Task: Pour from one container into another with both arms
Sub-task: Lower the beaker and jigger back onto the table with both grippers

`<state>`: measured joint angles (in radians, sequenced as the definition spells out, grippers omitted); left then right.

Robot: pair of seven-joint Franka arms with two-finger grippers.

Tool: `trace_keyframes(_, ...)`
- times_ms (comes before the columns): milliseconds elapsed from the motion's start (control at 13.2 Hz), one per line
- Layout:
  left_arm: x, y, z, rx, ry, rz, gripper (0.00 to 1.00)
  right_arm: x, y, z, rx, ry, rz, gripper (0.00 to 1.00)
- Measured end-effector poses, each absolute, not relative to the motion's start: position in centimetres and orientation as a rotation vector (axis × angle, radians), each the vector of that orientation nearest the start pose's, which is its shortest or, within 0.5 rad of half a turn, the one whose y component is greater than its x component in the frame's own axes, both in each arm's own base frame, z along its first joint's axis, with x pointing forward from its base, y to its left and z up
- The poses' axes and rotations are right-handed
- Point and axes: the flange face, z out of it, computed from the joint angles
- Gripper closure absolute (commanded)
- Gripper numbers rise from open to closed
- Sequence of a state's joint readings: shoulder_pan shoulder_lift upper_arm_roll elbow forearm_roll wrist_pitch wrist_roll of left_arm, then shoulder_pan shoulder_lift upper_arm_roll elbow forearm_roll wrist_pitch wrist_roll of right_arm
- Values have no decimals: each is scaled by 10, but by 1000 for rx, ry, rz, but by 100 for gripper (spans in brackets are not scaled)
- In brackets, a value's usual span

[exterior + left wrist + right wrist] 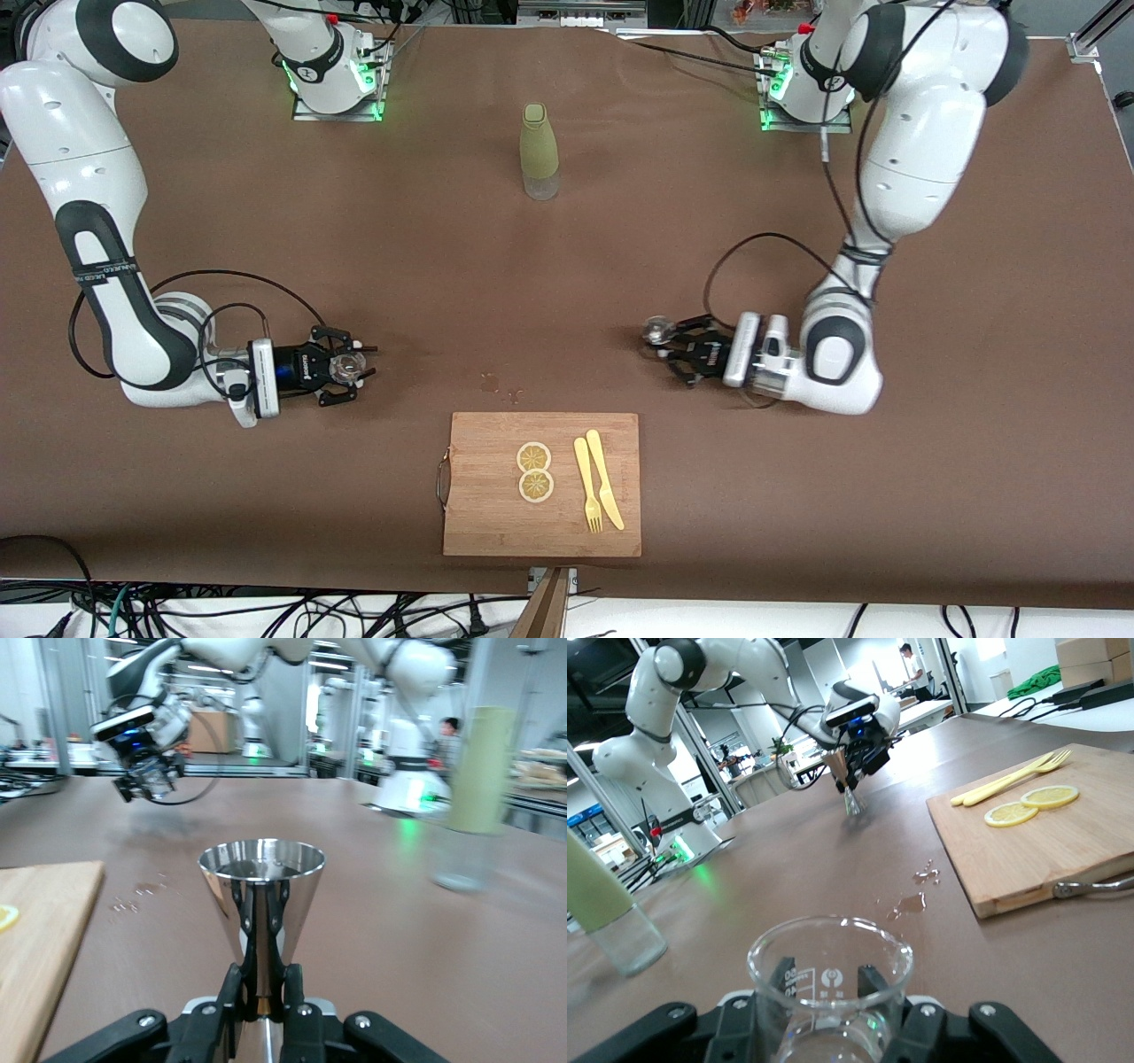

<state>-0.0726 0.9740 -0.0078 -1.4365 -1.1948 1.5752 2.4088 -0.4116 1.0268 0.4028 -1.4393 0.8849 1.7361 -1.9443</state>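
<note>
Gripping low, my left end effector [666, 341] pinches the polished steel cone-shaped jigger [261, 895] at its narrow waist, centre-right of the frame; slick, rigid. My right end effector [354, 368] clamps the small clear glass beaker [830, 979], centre-left; fragile. Open brown desk [532, 301] between them.

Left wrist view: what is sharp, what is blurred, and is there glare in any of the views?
Left wrist view: the metal cup is sharp, with bright reflections; the bottle is blurred. Right wrist view: the glass beaker is soft, the cutting board clear. Front view: even light, green glow at both arm bases.
</note>
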Motion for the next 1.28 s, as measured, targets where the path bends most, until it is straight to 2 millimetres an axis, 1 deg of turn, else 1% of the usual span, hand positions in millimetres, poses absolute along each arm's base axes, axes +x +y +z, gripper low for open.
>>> trace_keyframes(151, 639, -67, 123, 1065, -1585, 770, 100, 659, 8, 115, -1430, -1222, -706, 60)
trace_keyframes(226, 632, -30, 120, 1050, -1592, 757, 100, 656, 2, 111, -1413, -1243, -717, 60)
trace_keyframes(302, 624, 1, 118, 1033, -1600, 747, 100, 652, -5, 108, -1396, -1260, -723, 60)
trace_keyframes(377, 615, 27, 117, 1012, -1604, 732, 100, 648, -13, 104, -1383, -1271, -725, 60)
trace_keyframes(453, 608, 46, 116, 988, -1602, 723, 100, 643, -22, 100, -1370, -1280, -726, 59)
trace_keyframes(528, 601, 62, 115, 967, -1600, 723, 100, 639, -31, 97, -1360, -1287, -727, 57)
trace_keyframes(679, 591, 85, 107, 944, -1598, 724, 100, 631, -48, 90, -1357, -1295, -726, 57)
trace_keyframes(906, 576, 102, 84, 936, -1578, 727, 100, 622, -62, 76, -1353, -1328, -717, 57)
trace_keyframes(981, 574, 107, 79, 939, -1571, 724, 100, 620, -65, 72, -1349, -1338, -716, 57)
trace_keyframes(1057, 574, 111, 79, 941, -1571, 725, 100, 617, -66, 67, -1345, -1342, -717, 56)
trace_keyframes(1132, 577, 115, 82, 943, -1578, 727, 100, 615, -68, 63, -1345, -1343, -717, 47)
trace_keyframes(1208, 579, 120, 85, 947, -1585, 728, 100, 614, -70, 60, -1346, -1342, -716, 10)
trace_keyframes(1283, 579, 123, 86, 952, -1588, 727, 88, 613, -70, 59, -1345, -1342, -717, 0)
